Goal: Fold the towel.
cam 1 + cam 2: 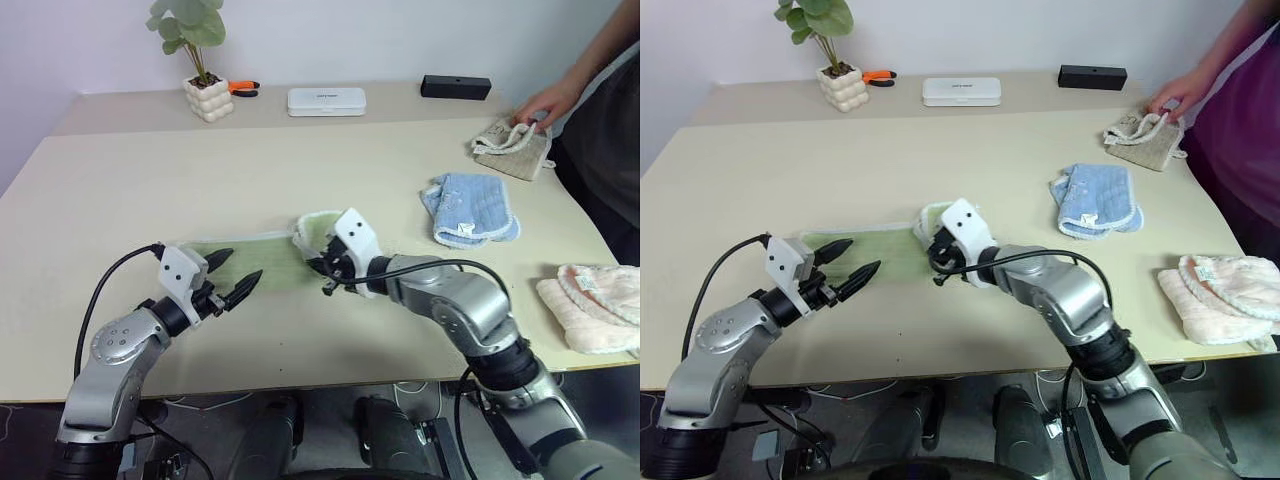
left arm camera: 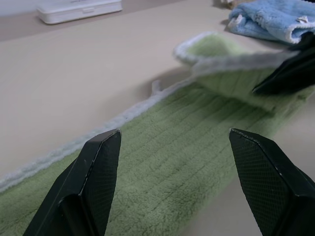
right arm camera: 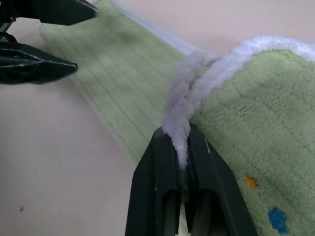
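Right gripper [image 3: 181, 147] fingers pinching towel [image 3: 246, 118] white edge.

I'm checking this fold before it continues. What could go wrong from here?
The right gripper pinches only the whitish trim of the towel, so the edge might slip out mid-fold. The left gripper hovers open over the flat end, pinning nothing, so the whole towel could drag instead of folding.

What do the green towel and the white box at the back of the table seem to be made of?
The green towel: probably terry or plush cloth, matte, judging by its fuzzy ribbed pile and fluffy whitish edge trim, which the right claw pinches. The white box: likely hard plastic, going by its smooth, even surface and rounded corners; the exact material cannot be told.
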Controlling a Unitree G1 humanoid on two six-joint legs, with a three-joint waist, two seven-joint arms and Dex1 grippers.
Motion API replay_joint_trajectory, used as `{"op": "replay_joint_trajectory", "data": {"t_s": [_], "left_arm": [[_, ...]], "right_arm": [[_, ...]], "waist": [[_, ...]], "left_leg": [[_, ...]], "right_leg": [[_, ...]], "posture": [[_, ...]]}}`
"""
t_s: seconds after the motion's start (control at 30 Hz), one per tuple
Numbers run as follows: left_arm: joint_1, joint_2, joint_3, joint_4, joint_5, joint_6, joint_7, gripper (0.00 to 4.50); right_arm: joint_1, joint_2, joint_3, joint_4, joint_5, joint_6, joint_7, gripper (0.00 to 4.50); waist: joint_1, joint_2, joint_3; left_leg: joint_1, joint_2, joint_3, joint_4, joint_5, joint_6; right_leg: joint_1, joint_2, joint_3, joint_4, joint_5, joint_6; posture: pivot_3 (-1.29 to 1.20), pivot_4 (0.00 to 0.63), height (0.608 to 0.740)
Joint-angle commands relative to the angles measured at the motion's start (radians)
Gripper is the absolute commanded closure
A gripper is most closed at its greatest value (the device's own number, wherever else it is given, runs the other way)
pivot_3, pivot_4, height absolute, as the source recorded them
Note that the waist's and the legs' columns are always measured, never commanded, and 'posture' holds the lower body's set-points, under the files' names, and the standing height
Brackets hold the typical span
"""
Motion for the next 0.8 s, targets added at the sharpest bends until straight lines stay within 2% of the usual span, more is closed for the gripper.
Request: {"op": "replay_joint_trajectory", "data": {"t_s": [0.03,0.1,0.13,0.2,0.3,0.33,0.4,0.53,0.8], "left_arm": [[0.017,-0.001,0.024,-0.055,-0.005,0.002,0.021,0.92],[0.026,0.001,0.028,-0.06,-0.006,0.004,0.025,0.92],[0.03,0.003,0.029,-0.06,-0.007,0.004,0.026,0.92],[0.035,0.006,0.034,-0.059,-0.007,0.005,0.028,0.92],[0.039,0.006,0.042,-0.056,-0.011,0.006,0.029,0.92],[0.039,0.005,0.045,-0.054,-0.013,0.006,0.03,0.92],[0.037,0.003,0.048,-0.049,-0.014,0.005,0.03,0.92],[0.034,-0.003,0.043,-0.05,-0.01,0.007,0.036,0.92],[0.084,-0.013,0.088,-0.092,-0.027,0.023,0.074,0.92]], "right_arm": [[-0.018,0.014,-0.008,-0.013,0.002,-0.031,0.055,3.63],[-0.012,0.003,-0.017,-0.031,-0.003,-0.049,0.083,2.76],[-0.008,-0.006,-0.026,-0.044,-0.004,-0.061,0.098,2.12],[-0.002,-0.033,-0.081,-0.07,0.019,-0.077,0.134,1.33],[-0.002,-0.053,-0.151,-0.063,0.037,-0.106,0.164,1.33],[-0.007,-0.043,-0.184,-0.04,0.043,-0.105,0.152,1.57],[-0.018,-0.04,-0.207,0.014,0.021,-0.133,0.148,2.39],[-0.042,-0.02,-0.145,0.152,-0.094,-0.263,0.149,4.34],[-0.002,0.043,0.075,0.364,-0.308,-0.505,0.213,4.43]], "waist": [[0.0,0.0,0.0],[0.0,0.0,0.0],[0.0,0.0,0.0],[0.0,0.0,0.0],[0.001,0.0,0.0],[0.001,0.0,0.0],[0.0,0.0,0.0],[-0.004,0.0,0.0],[-0.005,0.0,0.0]], "left_leg": [[0.0,0.0,0.0,0.0,0.0,0.0],[0.0,0.0,0.0,0.0,0.0,0.0],[0.0,0.0,0.0,0.0,0.0,0.0],[0.0,0.0,0.0,0.0,0.0,0.0],[0.0,0.0,0.0,0.0,0.0,0.0],[0.0,0.0,0.0,0.0,0.0,0.0],[0.0,0.0,0.0,0.0,0.0,0.0],[0.0,0.0,0.0,-0.001,0.0,0.0],[0.0,0.001,0.0,0.0,0.0,-0.001]], "right_leg": [[0.0,0.0,0.0,0.0,0.0,0.0],[0.0,0.0,0.0,0.0,0.0,0.0],[0.0,0.0,0.0,0.0,0.0,0.0],[0.0,0.0,0.0,0.0,0.0,0.0],[0.0,0.0,0.0,0.0,0.0,0.0],[0.0,0.0,0.0,0.0,0.0,0.0],[0.0,0.0,0.0,0.0,0.0,0.0],[-0.001,0.001,0.0,0.0,0.0,0.0],[-0.001,0.003,0.0,0.001,0.001,0.001]], "posture": [[0.0,0.15,0.74],[0.0,0.15,0.74],[0.0,0.15,0.74],[0.0,0.15,0.74],[0.0,0.15,0.74],[0.0,0.15,0.74],[0.0,0.15,0.74],[0.0,0.15,0.74],[0.0,0.15,0.74]]}}
